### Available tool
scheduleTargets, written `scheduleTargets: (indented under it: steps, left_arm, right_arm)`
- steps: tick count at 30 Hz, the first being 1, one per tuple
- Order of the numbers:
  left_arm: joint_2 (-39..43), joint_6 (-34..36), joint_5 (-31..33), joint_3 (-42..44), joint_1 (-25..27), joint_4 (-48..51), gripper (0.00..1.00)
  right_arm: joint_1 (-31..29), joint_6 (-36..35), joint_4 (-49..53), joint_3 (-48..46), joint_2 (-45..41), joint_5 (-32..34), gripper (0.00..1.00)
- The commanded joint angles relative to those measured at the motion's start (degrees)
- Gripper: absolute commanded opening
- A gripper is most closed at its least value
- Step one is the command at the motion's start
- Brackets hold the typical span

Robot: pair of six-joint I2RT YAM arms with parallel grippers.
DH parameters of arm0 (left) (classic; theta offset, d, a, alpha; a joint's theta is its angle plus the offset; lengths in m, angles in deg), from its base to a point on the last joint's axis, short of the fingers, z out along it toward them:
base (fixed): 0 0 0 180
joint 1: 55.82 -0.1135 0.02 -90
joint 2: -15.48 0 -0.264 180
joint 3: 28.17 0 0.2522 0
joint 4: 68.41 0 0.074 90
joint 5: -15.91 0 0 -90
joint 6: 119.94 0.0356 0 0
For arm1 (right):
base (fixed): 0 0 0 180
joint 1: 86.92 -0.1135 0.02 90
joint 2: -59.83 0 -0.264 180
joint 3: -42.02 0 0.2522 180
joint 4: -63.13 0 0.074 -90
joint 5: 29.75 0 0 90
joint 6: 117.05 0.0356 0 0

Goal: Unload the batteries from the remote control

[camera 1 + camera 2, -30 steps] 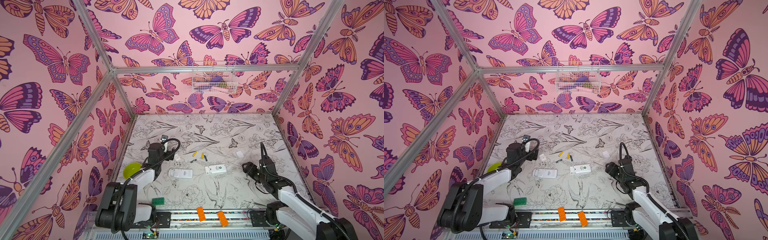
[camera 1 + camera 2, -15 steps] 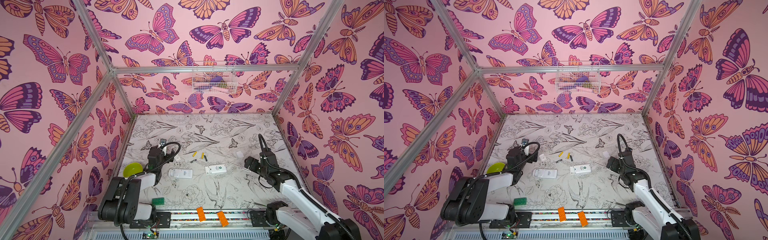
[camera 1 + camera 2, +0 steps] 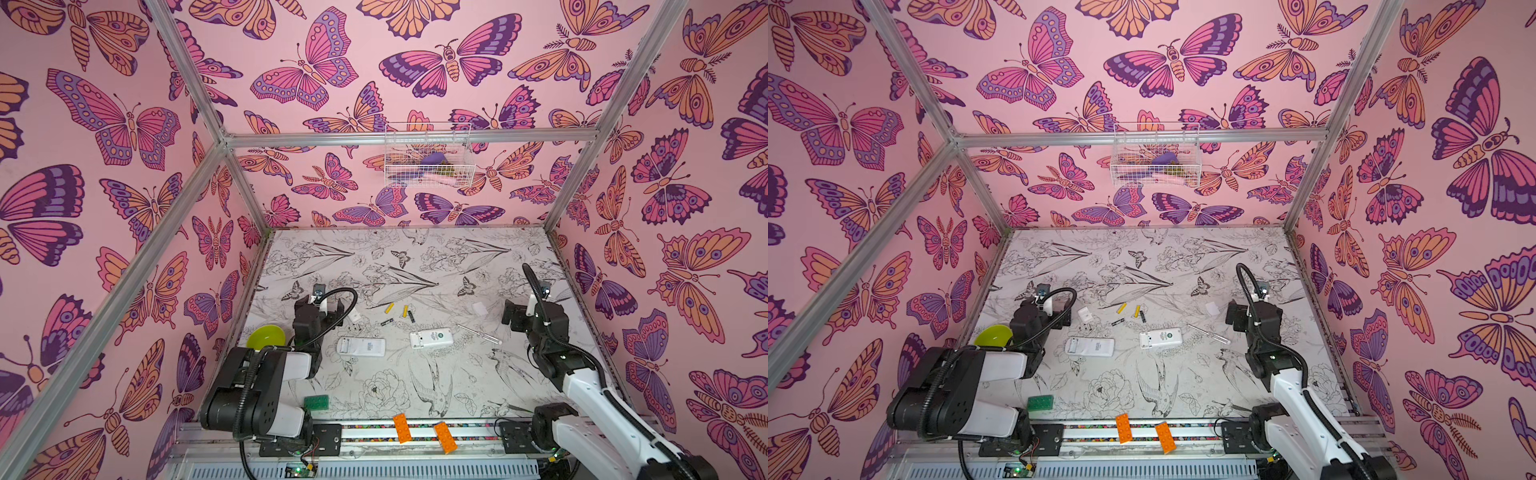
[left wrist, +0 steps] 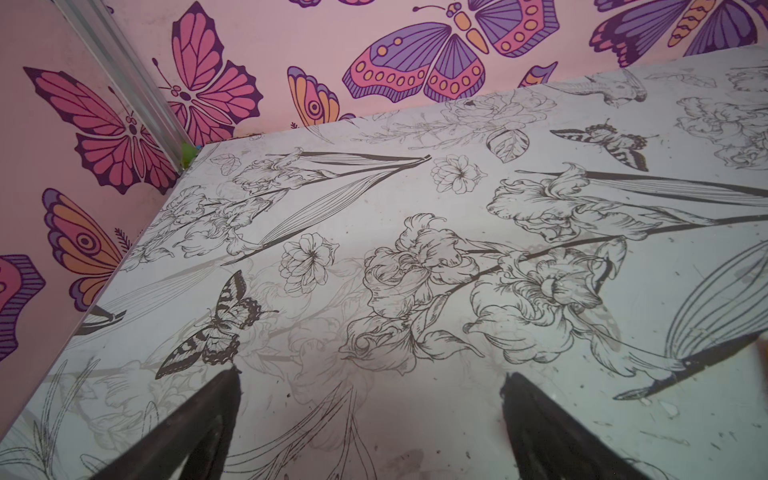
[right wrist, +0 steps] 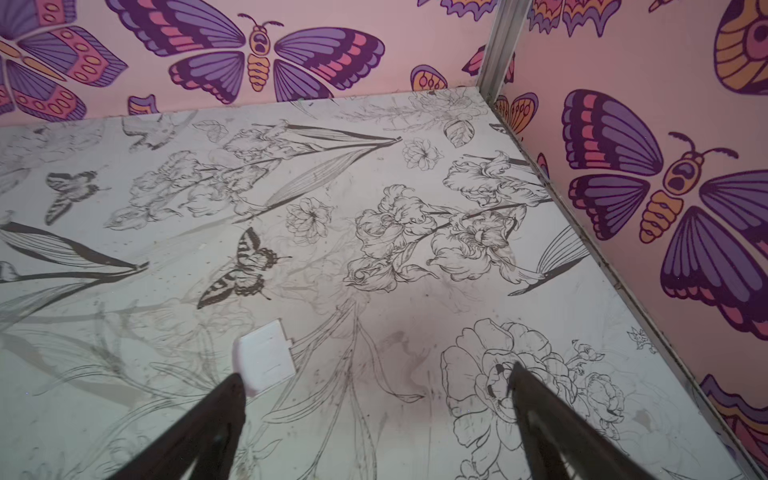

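Batteries (image 3: 405, 311) loose on table (image 3: 415, 257), left gripper (image 4: 372, 373) spread, empty, right gripper (image 5: 376, 371) spread, empty, both hovering low, tilted forward

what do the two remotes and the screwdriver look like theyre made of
Left-side remote and right-side remote: likely white plastic, matte, evenly coloured moulded shells. Screwdriver: clear, glinting handle suggests plastic; thin grey shaft, probably metal.
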Motion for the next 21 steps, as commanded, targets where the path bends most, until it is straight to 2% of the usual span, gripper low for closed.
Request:
scheduleTargets:
  steps: [1,5,8,11,21]
  left_arm:
    - [-1.35,-1.73,0.88,-0.04,-0.50,-3.24,1.00]
    - [-5.36,-1.52,0.52,-0.84,-1.29,-6.09,0.99]
    - [-3.66,-2.35,0.17,-2.64,-1.62,-0.32,0.99]
    - [-4.30,-2.45,-0.45,-2.87,-2.08,-0.49,0.99]
    - [-4.30,-2.72,-0.96,-3.04,-2.59,0.19,0.99]
  right_arm:
    - [2.80,-3.92,-12.67,-2.06,3.70,-3.25,0.99]
    - [3.69,-3.43,-18.08,-2.45,9.95,-3.61,0.99]
    - [4.12,-3.66,-20.59,-1.57,14.14,-5.36,0.99]
    - [4.23,-3.23,-26.06,-1.79,18.67,-5.49,0.99]
    - [4.76,-5.99,-31.31,2.33,27.64,-7.50,0.99]
